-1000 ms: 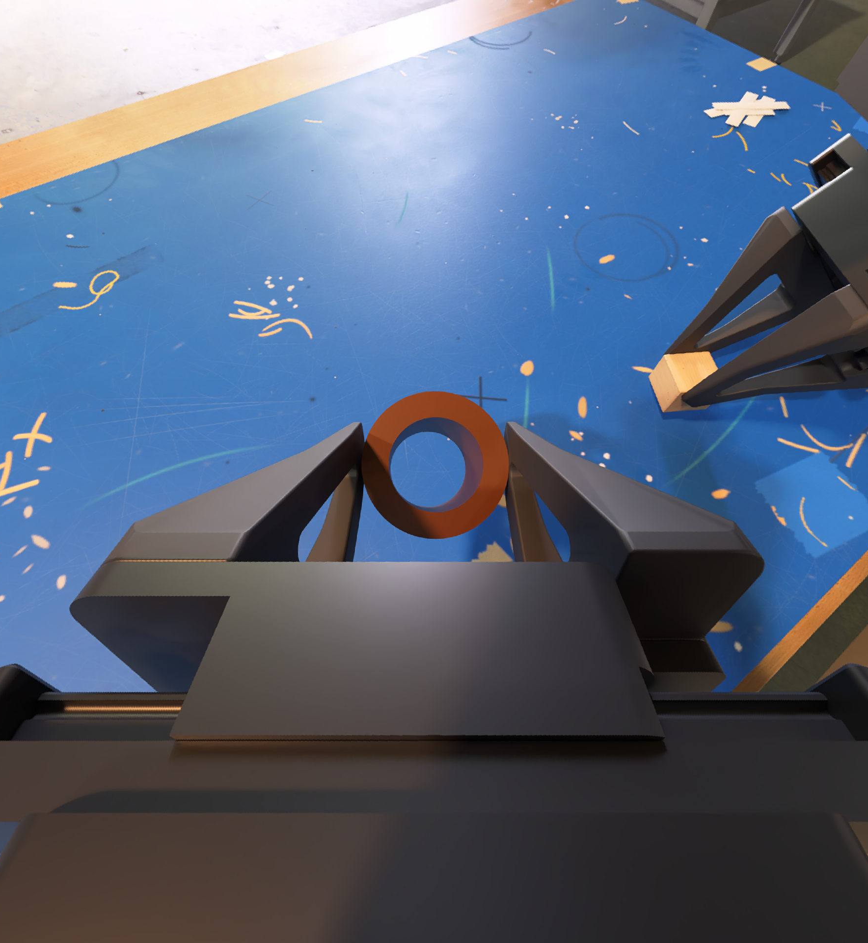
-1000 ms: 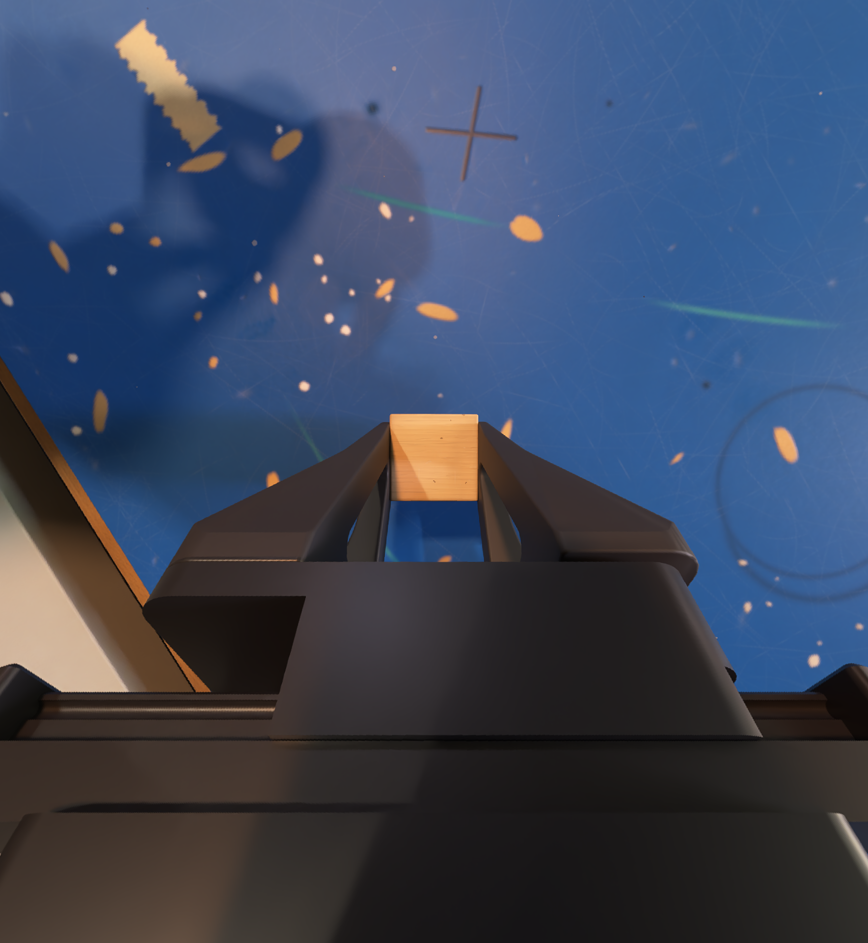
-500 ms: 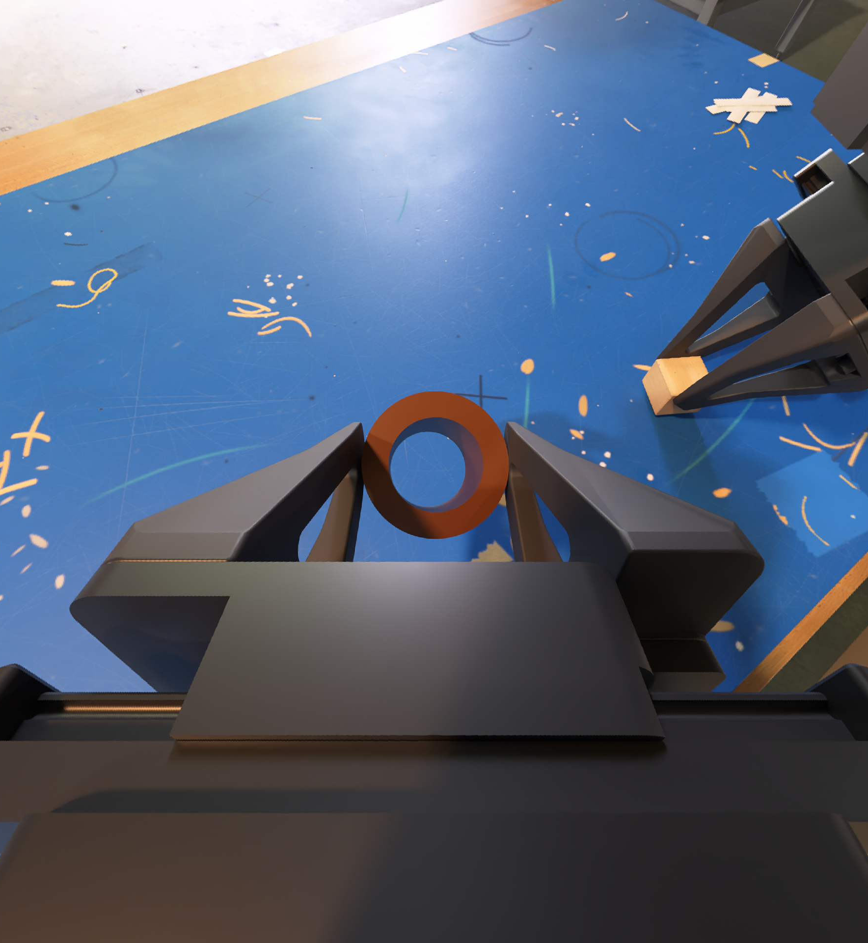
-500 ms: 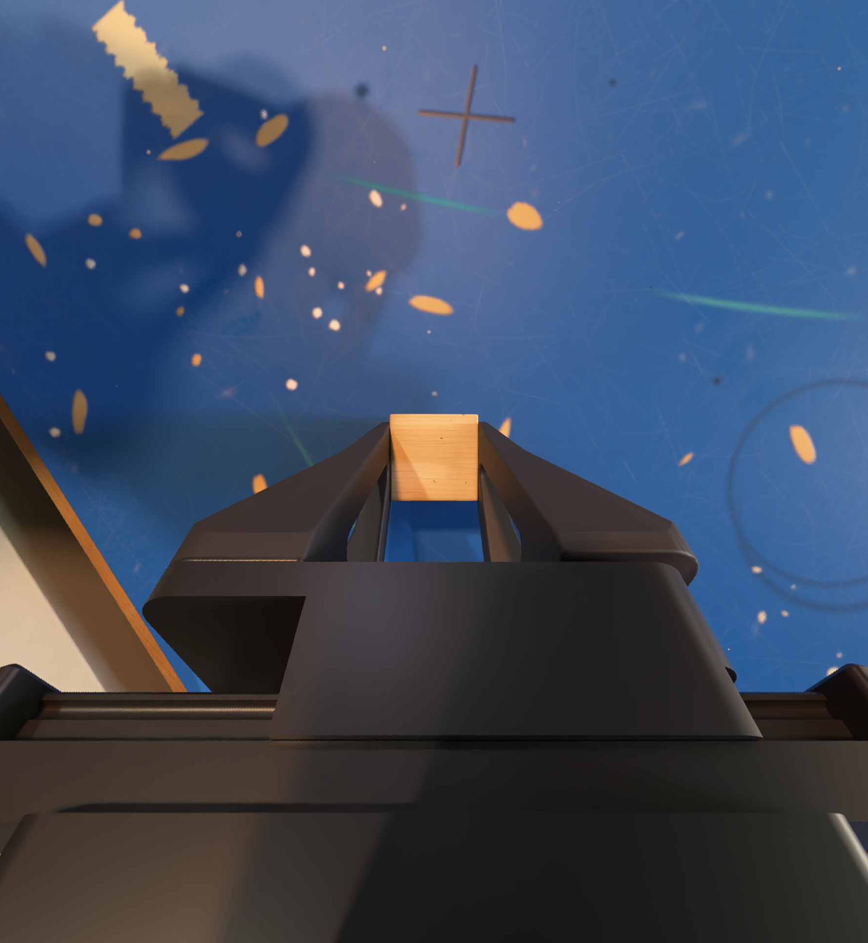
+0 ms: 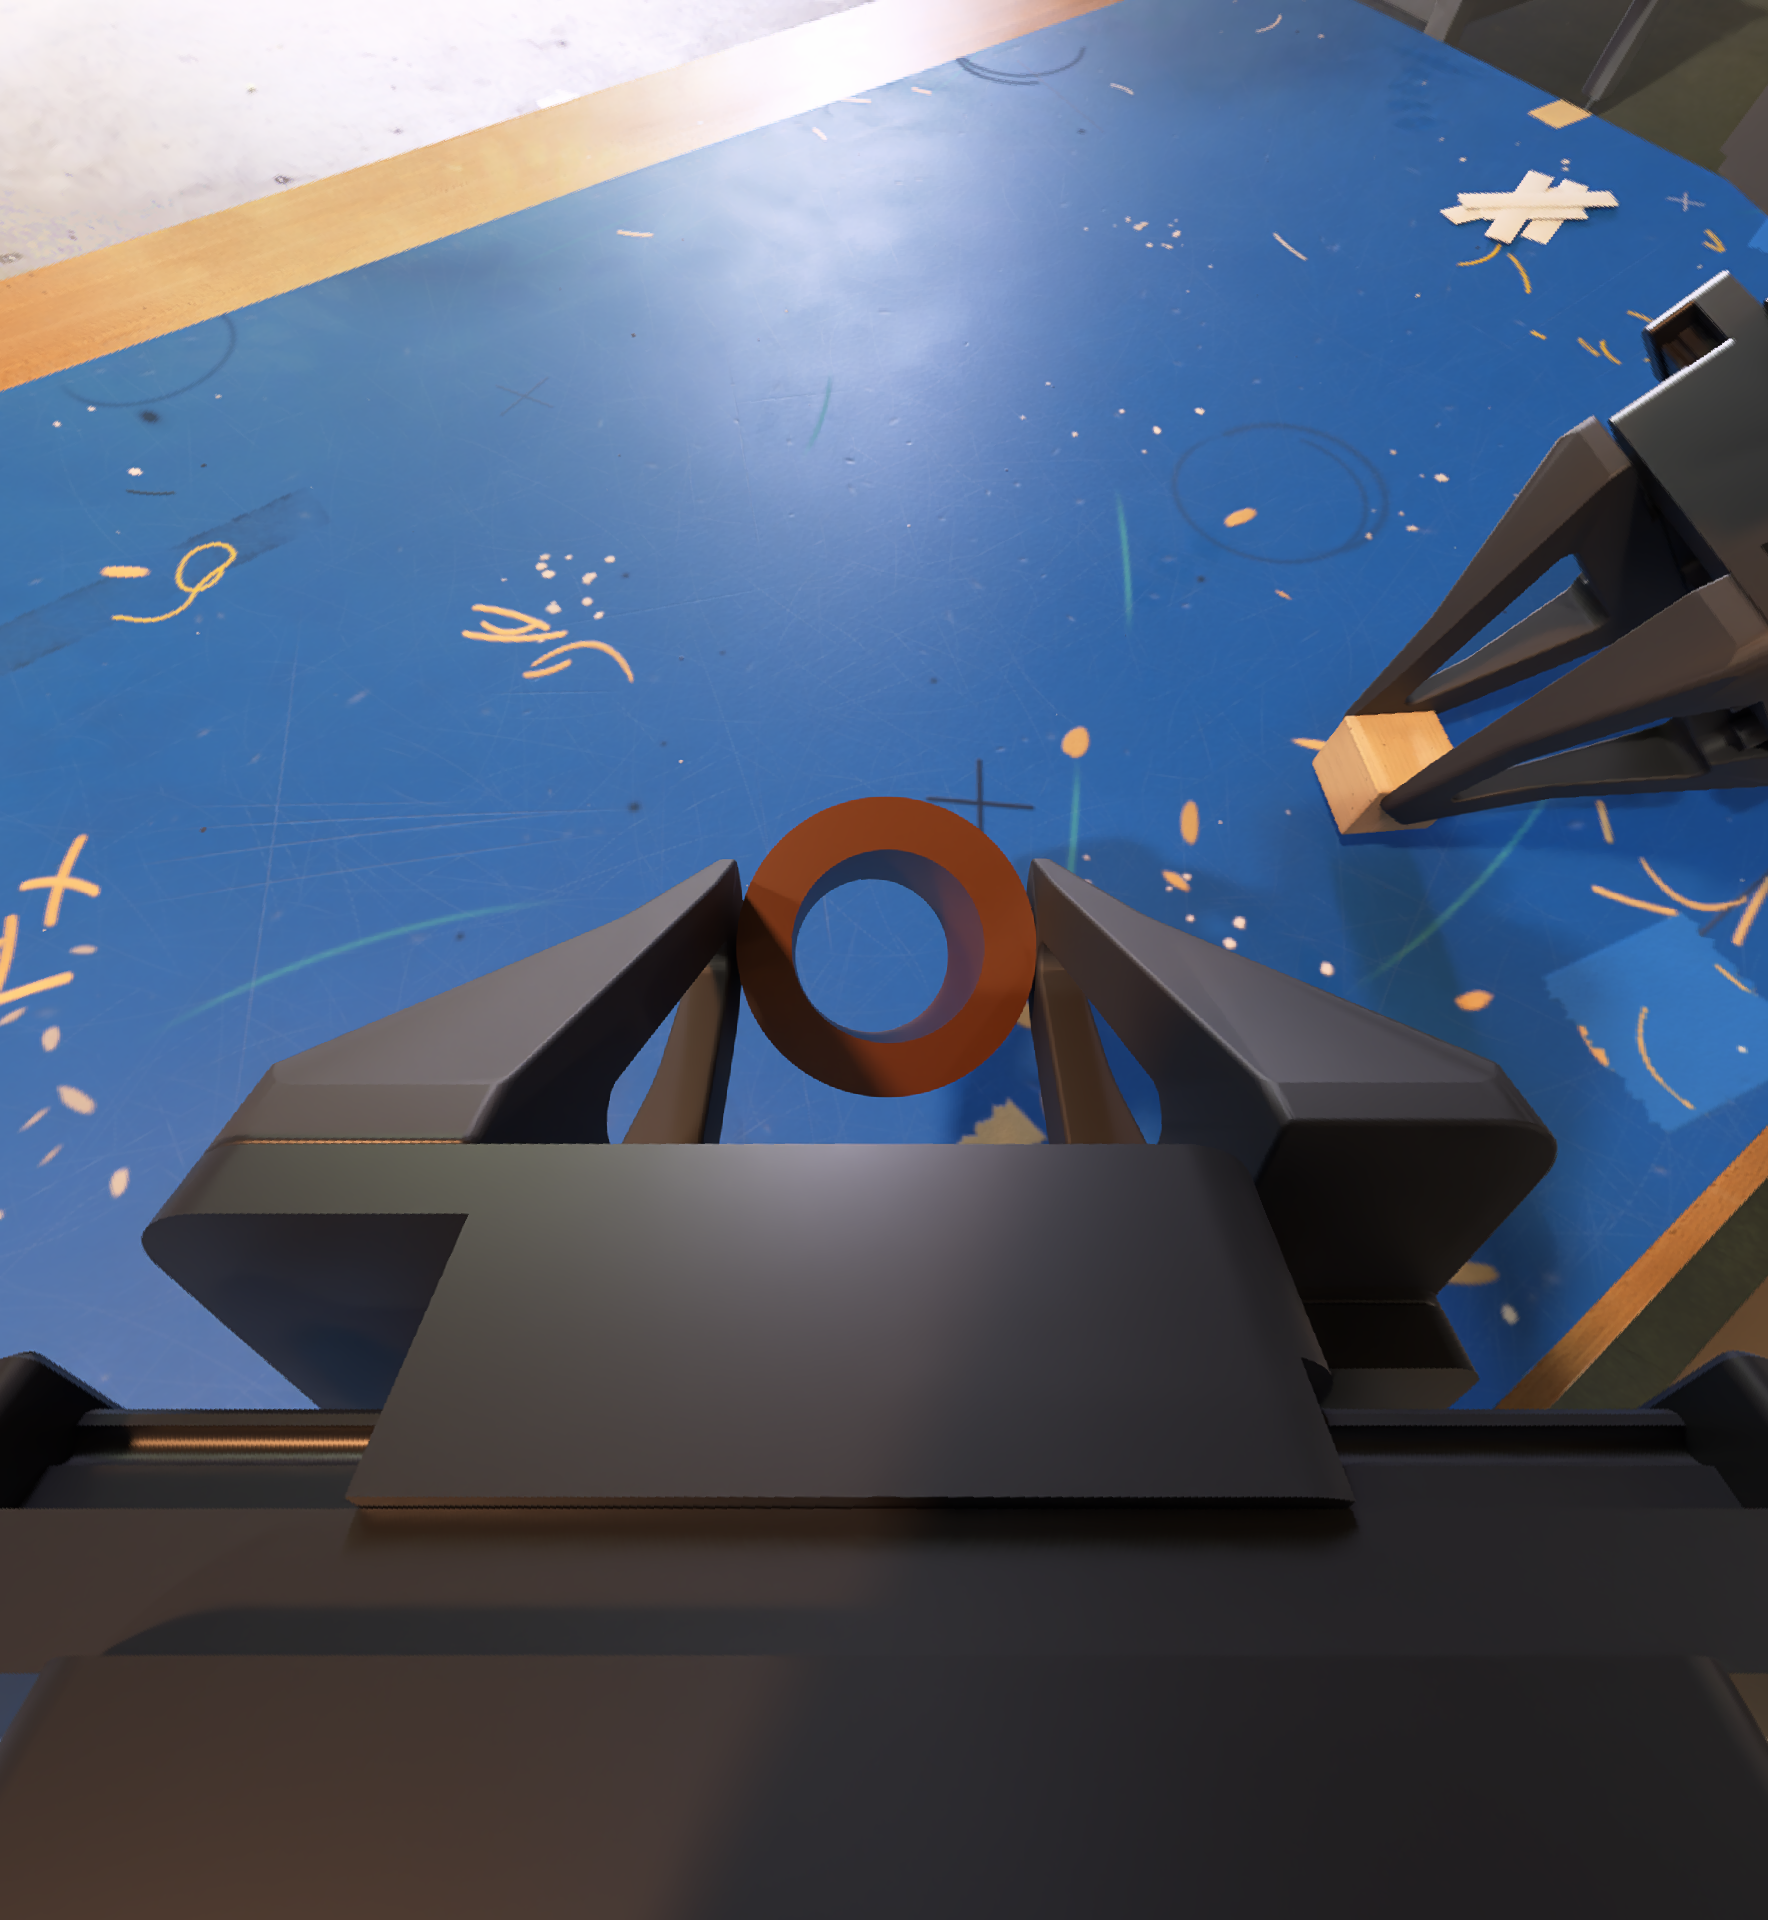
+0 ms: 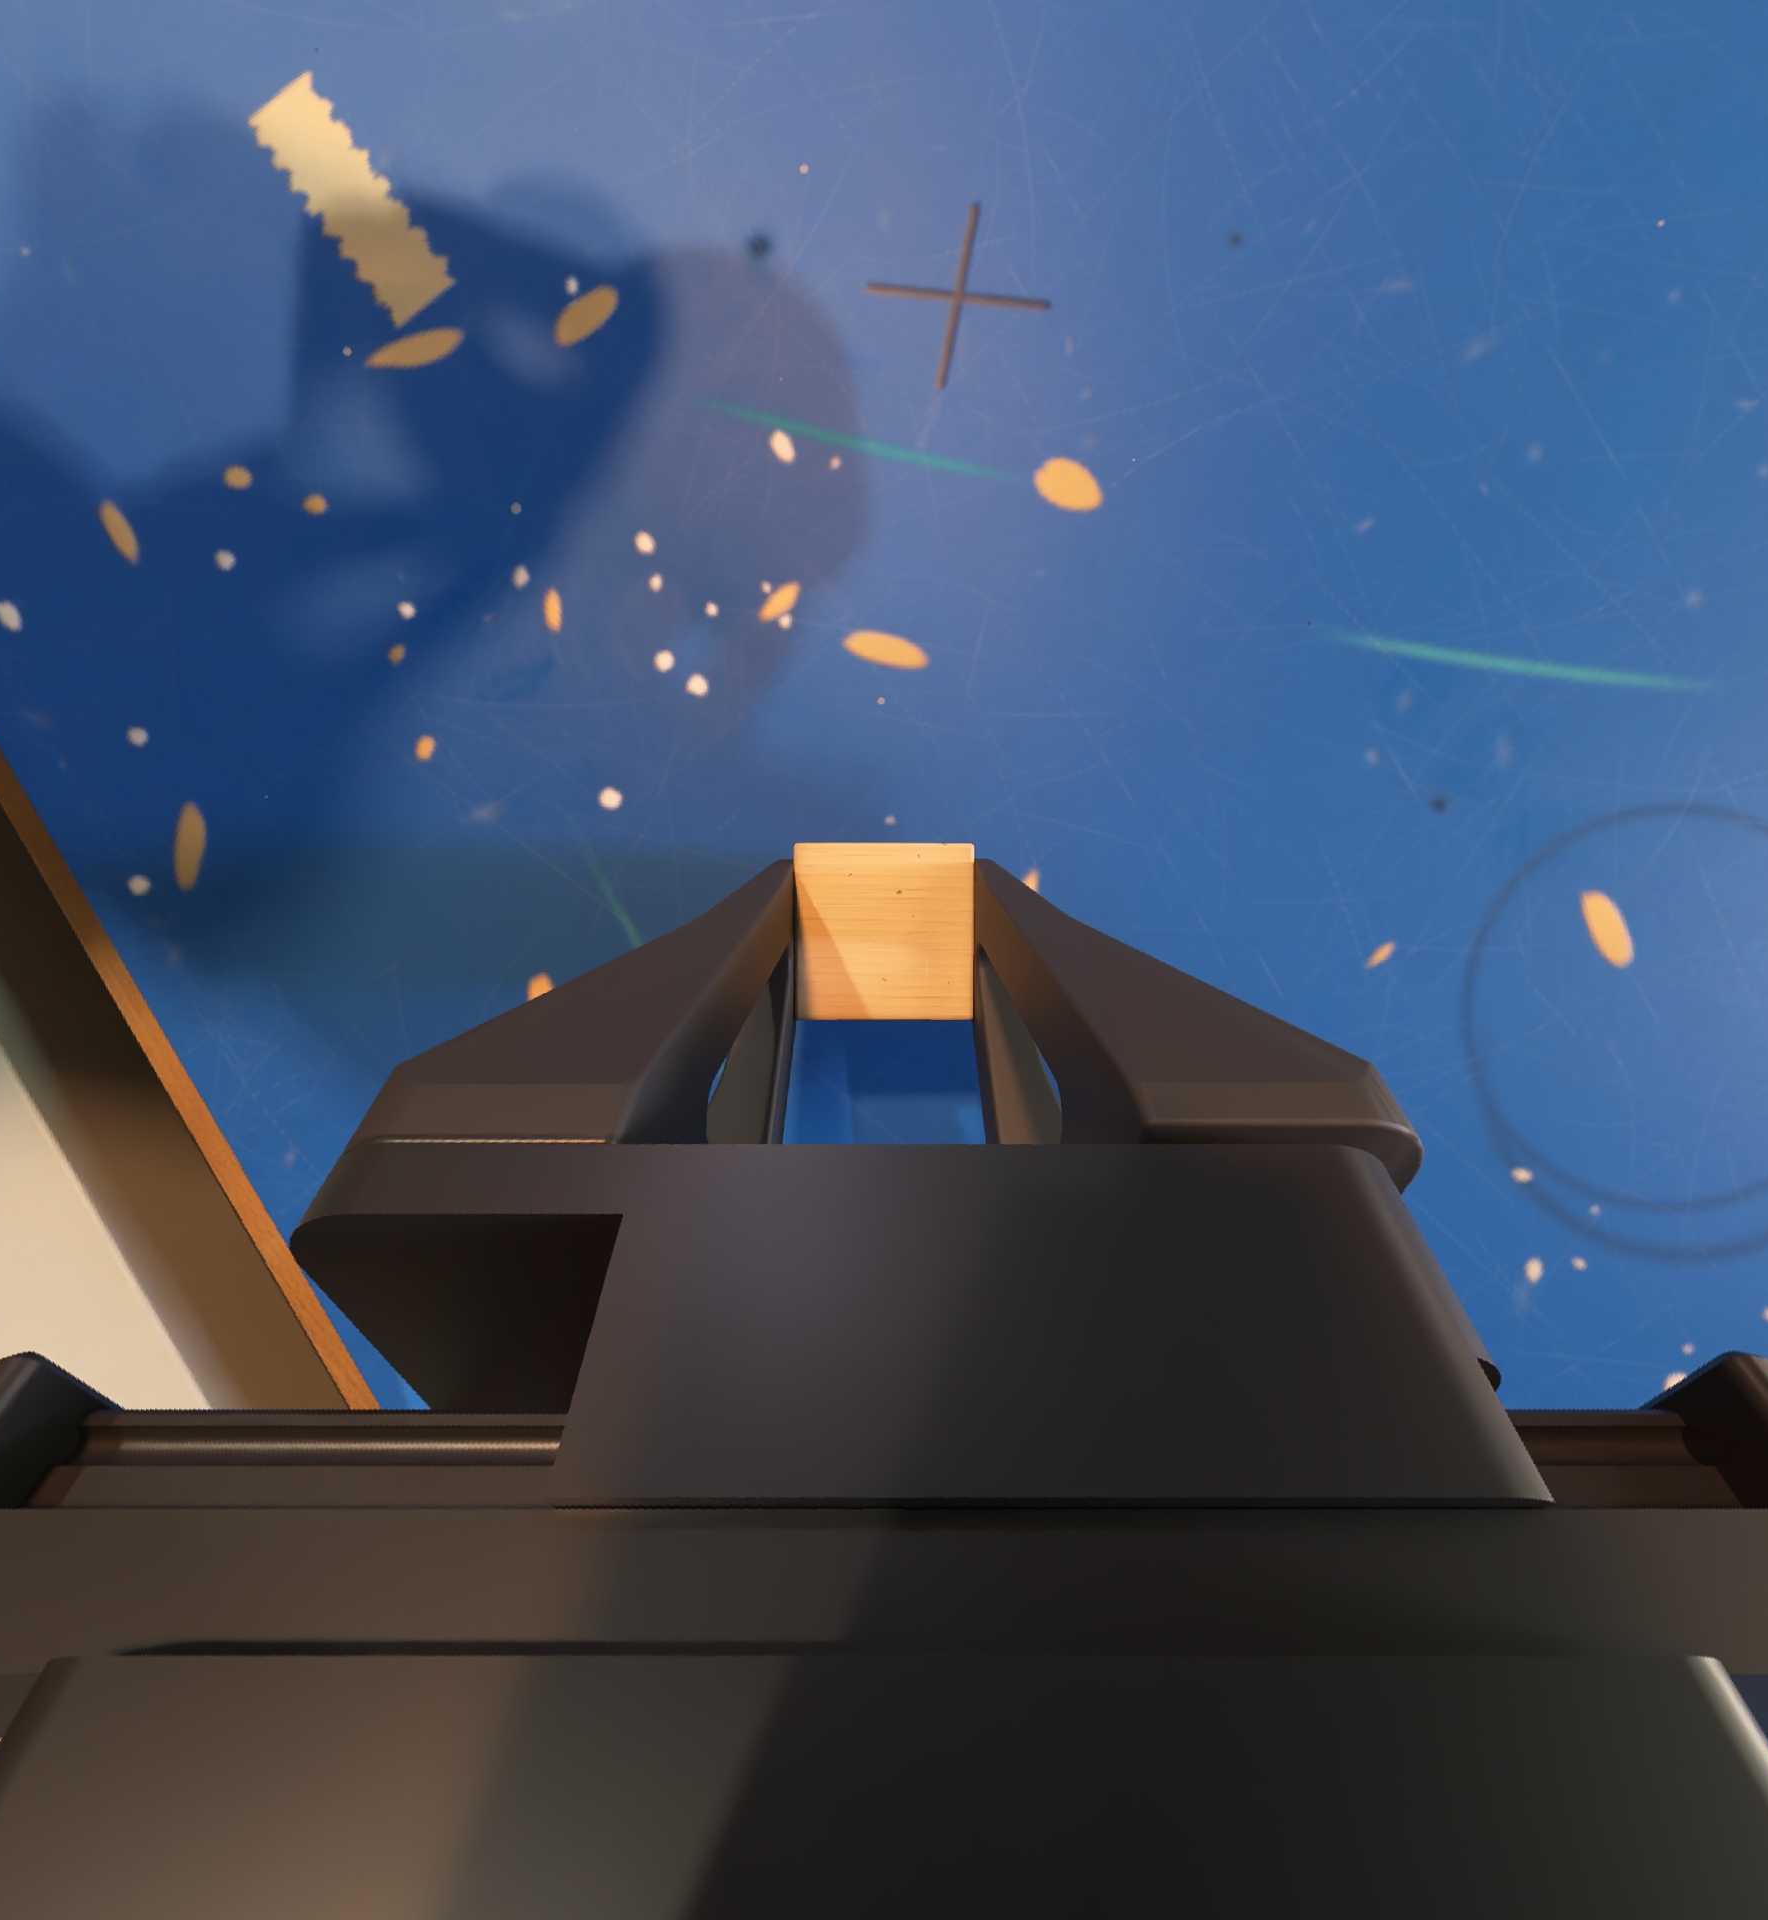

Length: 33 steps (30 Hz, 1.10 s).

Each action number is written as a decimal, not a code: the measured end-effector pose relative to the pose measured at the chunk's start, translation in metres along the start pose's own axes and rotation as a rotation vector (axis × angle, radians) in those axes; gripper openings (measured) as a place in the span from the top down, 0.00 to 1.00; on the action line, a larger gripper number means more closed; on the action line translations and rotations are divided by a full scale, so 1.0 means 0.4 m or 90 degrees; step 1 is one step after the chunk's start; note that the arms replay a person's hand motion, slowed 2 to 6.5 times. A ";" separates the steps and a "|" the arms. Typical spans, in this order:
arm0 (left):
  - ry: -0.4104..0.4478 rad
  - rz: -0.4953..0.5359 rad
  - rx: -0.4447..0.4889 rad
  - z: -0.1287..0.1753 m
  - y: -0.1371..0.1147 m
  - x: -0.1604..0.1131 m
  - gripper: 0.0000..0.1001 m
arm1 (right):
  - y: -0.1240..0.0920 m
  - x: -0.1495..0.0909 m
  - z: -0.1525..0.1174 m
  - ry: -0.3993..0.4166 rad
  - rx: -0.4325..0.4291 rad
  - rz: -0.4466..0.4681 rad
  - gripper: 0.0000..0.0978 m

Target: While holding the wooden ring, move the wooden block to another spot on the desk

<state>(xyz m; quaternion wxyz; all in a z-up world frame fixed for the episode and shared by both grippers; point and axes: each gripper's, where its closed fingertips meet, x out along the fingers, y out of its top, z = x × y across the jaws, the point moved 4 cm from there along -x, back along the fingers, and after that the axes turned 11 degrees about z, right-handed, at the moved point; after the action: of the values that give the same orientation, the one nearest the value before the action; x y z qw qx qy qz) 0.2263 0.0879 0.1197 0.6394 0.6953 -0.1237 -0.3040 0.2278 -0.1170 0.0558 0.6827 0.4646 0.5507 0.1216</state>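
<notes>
My left gripper (image 5: 886,940) is shut on a reddish-brown wooden ring (image 5: 1005,940), held upright above the blue desk mat (image 5: 755,468). The ring's hole faces the camera. My right gripper (image 6: 884,925) is shut on a pale wooden block (image 6: 884,930) between its fingertips, just above the mat (image 6: 1379,416). In the left wrist view the right gripper (image 5: 1379,774) comes in from the right with the block (image 5: 1373,764) at its tips, low over the mat.
The mat carries paint specks, scratches, a drawn cross (image 6: 956,299) and a drawn circle (image 6: 1669,1029). A strip of tan tape (image 6: 350,197) lies far left. The wooden desk edge (image 6: 132,1039) runs close on the left, and in the left wrist view (image 5: 1638,1257) at lower right.
The right gripper with the block has shifted slightly across the mat; the mat marks have slid down in its view. The left gripper and ring have stayed still.
</notes>
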 end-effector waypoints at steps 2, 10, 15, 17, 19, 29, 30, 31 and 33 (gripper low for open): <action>0.000 0.000 0.000 0.000 0.000 0.000 0.54 | 0.003 -0.003 0.001 -0.002 -0.001 0.003 0.72; 0.000 0.002 -0.001 0.000 0.002 -0.001 0.54 | 0.002 -0.018 -0.004 0.007 0.003 0.003 0.72; 0.000 0.003 -0.001 0.000 0.003 -0.001 0.54 | -0.005 -0.016 -0.005 0.009 0.004 -0.004 0.72; 0.000 0.003 -0.001 0.000 0.003 -0.001 0.54 | -0.009 -0.013 -0.005 0.010 0.005 -0.008 0.72; 0.000 0.003 0.000 0.000 0.003 -0.001 0.54 | -0.012 -0.010 -0.005 0.012 0.006 -0.011 0.72; 0.000 0.003 0.001 0.000 0.003 -0.001 0.54 | -0.013 -0.003 -0.006 0.016 0.010 -0.009 0.72; 0.000 0.003 0.001 0.000 0.003 -0.001 0.54 | -0.013 -0.002 -0.006 0.017 0.012 -0.008 0.72; 0.000 0.003 0.001 0.000 0.003 -0.001 0.54 | -0.012 -0.002 -0.006 0.017 0.013 -0.006 0.72; 0.000 0.003 0.001 0.000 0.003 -0.001 0.54 | -0.011 -0.002 -0.005 0.018 0.017 -0.002 0.72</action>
<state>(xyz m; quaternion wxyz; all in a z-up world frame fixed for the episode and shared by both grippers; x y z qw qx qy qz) 0.2262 0.0879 0.1210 0.6395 0.6954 -0.1256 -0.3028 0.2244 -0.1187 0.0530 0.6685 0.4711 0.5629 0.1194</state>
